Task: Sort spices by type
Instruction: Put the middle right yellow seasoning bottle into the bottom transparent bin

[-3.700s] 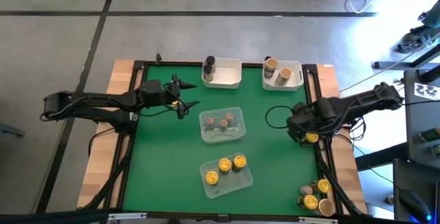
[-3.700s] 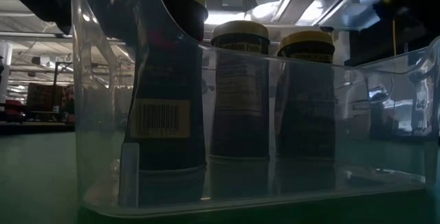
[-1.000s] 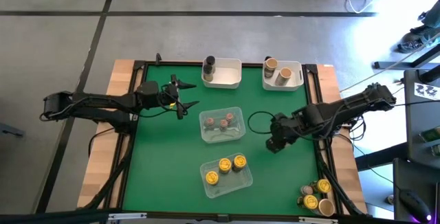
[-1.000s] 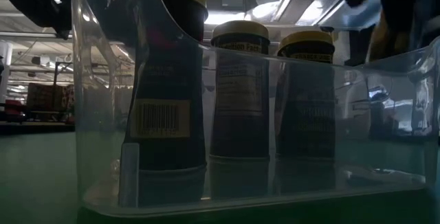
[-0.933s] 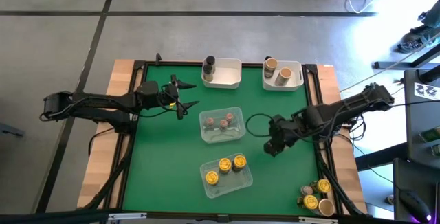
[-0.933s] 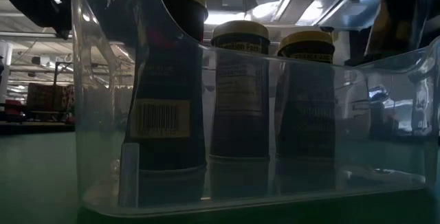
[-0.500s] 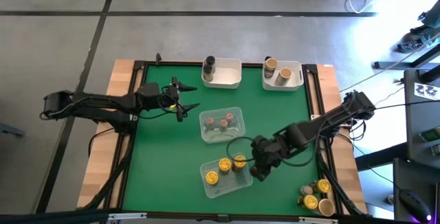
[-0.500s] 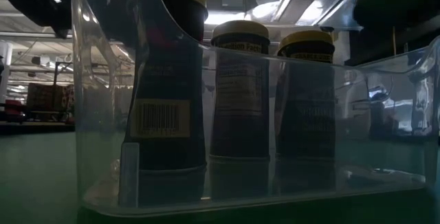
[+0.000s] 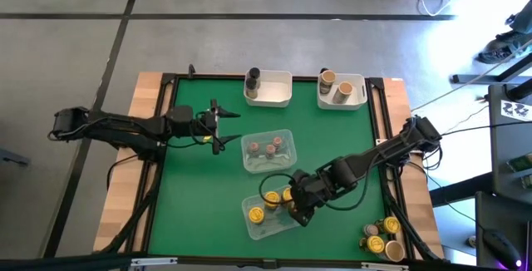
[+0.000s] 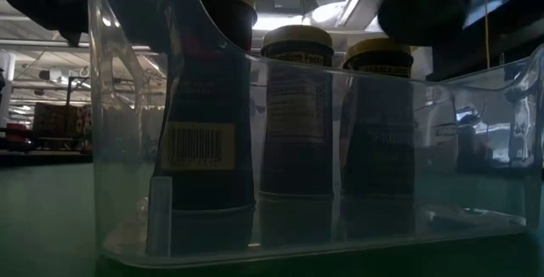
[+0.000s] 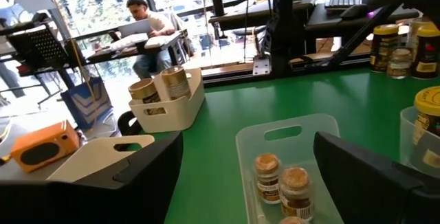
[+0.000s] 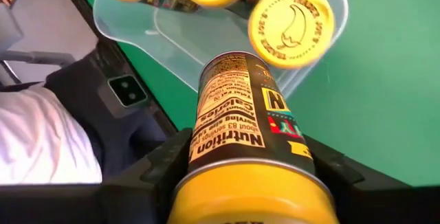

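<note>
Arrived right hand [image 9: 298,214], over yellow-lidded tray [image 9: 293,214]

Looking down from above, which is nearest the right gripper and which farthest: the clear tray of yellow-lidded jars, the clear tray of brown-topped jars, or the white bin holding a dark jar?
From the right gripper:
1. Clear tray of yellow-lidded jars, directly beneath.
2. Clear tray of brown-topped jars, mid-table.
3. White bin holding a dark jar, far edge.

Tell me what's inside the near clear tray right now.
Three yellow-lidded jars stand in the near tray. The right gripper, shut on a fourth yellow jar, hangs over its right end, hiding the floor there.
</note>
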